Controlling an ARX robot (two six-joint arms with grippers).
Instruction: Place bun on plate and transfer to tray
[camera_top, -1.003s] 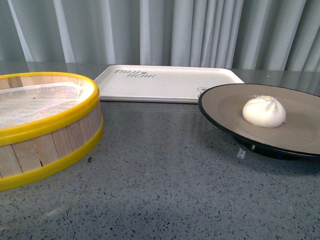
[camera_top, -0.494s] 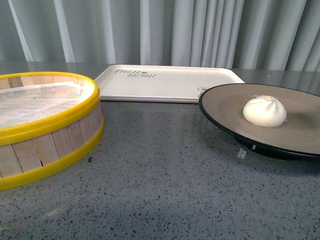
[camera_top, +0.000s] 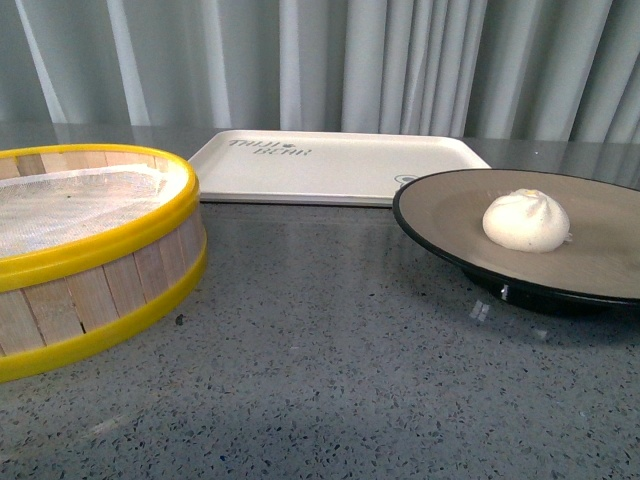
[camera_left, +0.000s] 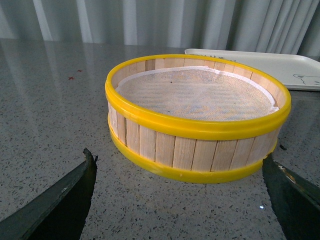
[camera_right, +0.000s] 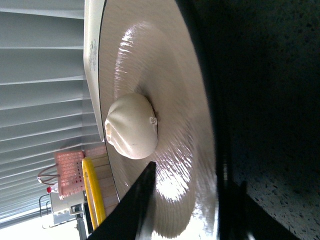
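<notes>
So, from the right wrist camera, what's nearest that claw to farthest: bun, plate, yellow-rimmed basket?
1. The plate, its rim clamped in the right gripper.
2. The bun, on the plate just past the fingertip.
3. The steamer basket, off beyond the plate's far edge.

The bun (camera_top: 526, 221) looks soft, matt dough, the plate (camera_top: 450, 212) satiny tan with a glossy black rim, the tray (camera_top: 330, 170) smooth cream plastic, the basket (camera_top: 110, 285) raw wood slats with shiny yellow hoops and a woven cloth (camera_top: 70, 205) lining, the table (camera_top: 330, 360) polished speckled stone.
</notes>
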